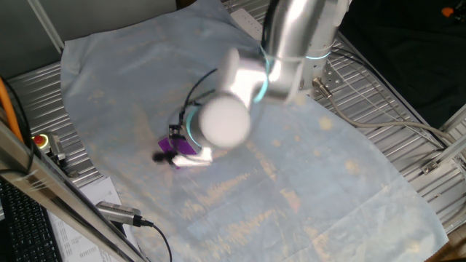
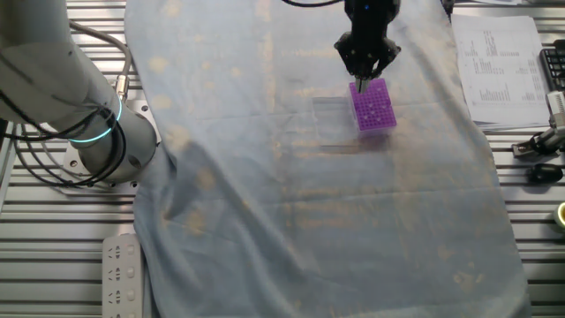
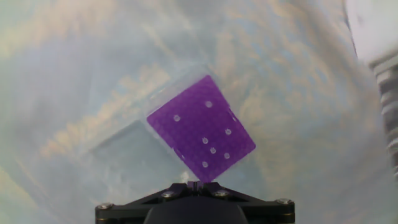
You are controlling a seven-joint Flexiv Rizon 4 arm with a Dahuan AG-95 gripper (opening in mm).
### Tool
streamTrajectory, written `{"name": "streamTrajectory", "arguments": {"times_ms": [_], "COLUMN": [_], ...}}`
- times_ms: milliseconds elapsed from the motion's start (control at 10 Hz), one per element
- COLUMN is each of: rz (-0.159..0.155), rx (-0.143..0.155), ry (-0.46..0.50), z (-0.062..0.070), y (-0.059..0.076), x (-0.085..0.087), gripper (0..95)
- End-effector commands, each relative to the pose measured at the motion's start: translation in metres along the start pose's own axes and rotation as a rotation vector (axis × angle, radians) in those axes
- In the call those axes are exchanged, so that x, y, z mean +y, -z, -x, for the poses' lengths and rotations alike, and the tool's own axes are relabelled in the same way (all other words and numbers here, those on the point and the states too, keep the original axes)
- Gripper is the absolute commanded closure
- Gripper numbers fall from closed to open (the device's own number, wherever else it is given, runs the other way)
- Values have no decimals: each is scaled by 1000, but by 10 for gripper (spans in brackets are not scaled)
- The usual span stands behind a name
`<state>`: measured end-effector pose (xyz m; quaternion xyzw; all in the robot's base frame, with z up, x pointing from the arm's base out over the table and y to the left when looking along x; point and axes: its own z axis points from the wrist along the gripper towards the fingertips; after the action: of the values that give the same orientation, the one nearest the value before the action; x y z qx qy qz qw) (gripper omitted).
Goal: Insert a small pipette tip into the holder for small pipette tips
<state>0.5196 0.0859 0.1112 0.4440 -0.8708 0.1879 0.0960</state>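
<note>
The holder for small pipette tips is a flat purple square block lying on the pale cloth, with several pale dots in its grid. It also shows in the other fixed view. In one fixed view the arm mostly hides it. My gripper hangs just above the holder's near corner, jaws closed together. A thin small pipette tip seems to stick down from the gripper toward the block. In the hand view the gripper sits at the bottom edge over the holder's corner, and the tip itself is not clear there.
A wrinkled pale cloth covers the table. The robot base stands at the left. Printed sheets and dark tools lie at the right. A red button and a cable plug sit at the table's left edge.
</note>
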Motion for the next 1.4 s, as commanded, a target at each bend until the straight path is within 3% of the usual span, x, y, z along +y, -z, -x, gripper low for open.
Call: {"name": "streamTrajectory", "arguments": {"times_ms": [100, 200, 300, 400, 800, 1100, 1400], "rz": [220, 286, 384, 419, 426, 413, 416], "rx": [-87, -100, -119, -126, -131, -166, -172], "ry": [-445, -490, -568, -608, -649, -653, -658], "z": [-6, -6, -7, -7, -14, -19, -20], "y": [2, 2, 2, 2, 4, 5, 5], "x": [-1, -1, -1, -2, -3, -4, -4], "gripper": [950, 950, 950, 950, 950, 950, 950]}}
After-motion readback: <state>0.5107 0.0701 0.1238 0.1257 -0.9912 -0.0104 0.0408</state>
